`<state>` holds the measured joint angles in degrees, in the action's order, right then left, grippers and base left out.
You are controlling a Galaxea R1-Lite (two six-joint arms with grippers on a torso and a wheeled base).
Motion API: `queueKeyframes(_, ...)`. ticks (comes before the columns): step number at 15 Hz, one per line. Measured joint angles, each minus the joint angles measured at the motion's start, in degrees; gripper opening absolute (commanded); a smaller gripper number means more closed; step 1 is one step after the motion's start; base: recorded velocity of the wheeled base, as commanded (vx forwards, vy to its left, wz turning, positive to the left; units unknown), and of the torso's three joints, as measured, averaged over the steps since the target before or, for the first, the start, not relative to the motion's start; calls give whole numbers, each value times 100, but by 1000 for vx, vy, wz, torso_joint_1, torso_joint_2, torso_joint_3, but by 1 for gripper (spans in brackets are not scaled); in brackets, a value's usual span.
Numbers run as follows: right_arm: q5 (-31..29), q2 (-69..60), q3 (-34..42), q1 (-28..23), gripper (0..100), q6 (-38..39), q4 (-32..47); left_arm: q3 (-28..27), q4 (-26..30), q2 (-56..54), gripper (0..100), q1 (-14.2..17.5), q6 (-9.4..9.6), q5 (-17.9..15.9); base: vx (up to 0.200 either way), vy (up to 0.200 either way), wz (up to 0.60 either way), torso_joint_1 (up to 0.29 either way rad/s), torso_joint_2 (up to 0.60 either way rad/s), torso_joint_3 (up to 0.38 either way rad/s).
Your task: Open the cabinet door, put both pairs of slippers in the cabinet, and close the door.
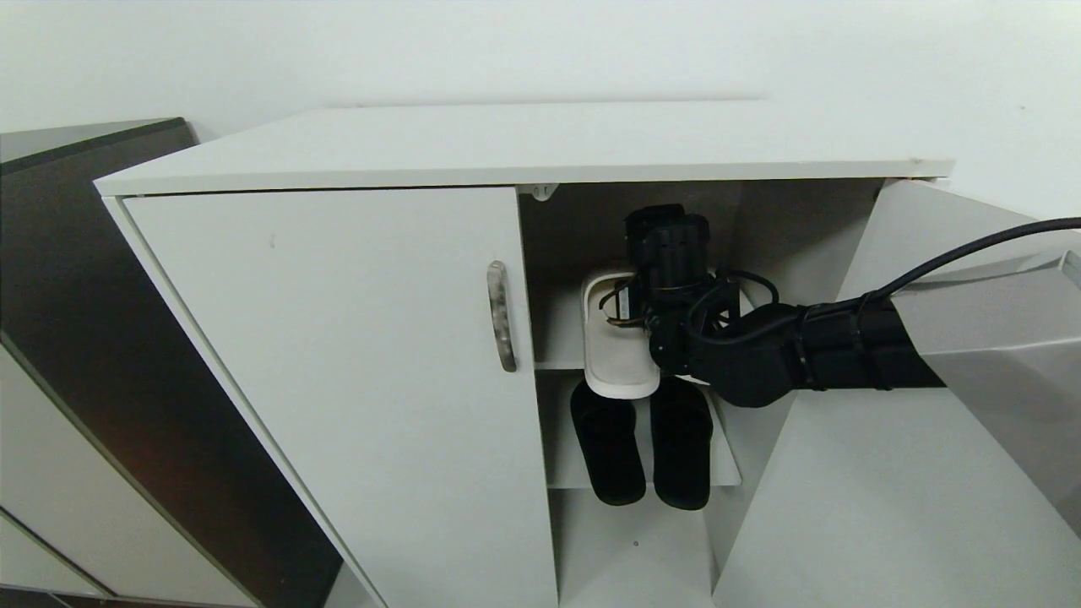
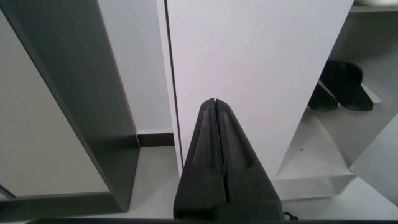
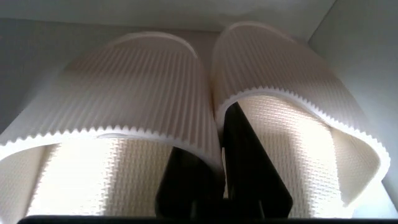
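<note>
The white cabinet (image 1: 507,143) has its right door (image 1: 887,490) swung open and its left door (image 1: 338,363) closed. My right gripper (image 1: 623,306) is inside at the upper shelf, shut on the pair of white slippers (image 1: 615,359). In the right wrist view the ribbed white slippers (image 3: 149,81) lie side by side, and my right gripper (image 3: 219,171) pinches their inner strap edges together. A pair of black slippers (image 1: 643,443) lies on the lower shelf, heels hanging over its front edge. My left gripper (image 2: 214,106) is shut and empty, low in front of the closed left door, with the black slippers (image 2: 343,87) off to its side.
A metal handle (image 1: 501,317) sits on the closed left door. A dark grey panel (image 1: 101,304) stands beside the cabinet on the left, with a narrow gap between them. The open right door occupies the space at the right front. The cabinet's bottom compartment (image 1: 633,549) holds nothing.
</note>
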<state>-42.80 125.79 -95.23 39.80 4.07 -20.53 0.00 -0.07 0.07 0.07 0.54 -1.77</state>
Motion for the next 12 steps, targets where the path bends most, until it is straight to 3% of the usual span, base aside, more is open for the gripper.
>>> queueKeyframes(2,0,2,4,-4,0,5,0,0,0,-2,0,-5,0,2,0,0,0,0,0,0)
queueKeyframes(3,0,2,4,-4,100,6,-2,0,0,0,0,-2,-2,0,0,0,0,0,0,0)
queueKeyframes(8,-2,-77,295,51,100,71,-32,0,0,0,0,2,-7,0,0,0,0,0,0,0)
queueKeyframes(12,-46,-518,1031,289,100,151,-279,0,0,-2,0,-5,-10,-1,0,0,0,0,0,0)
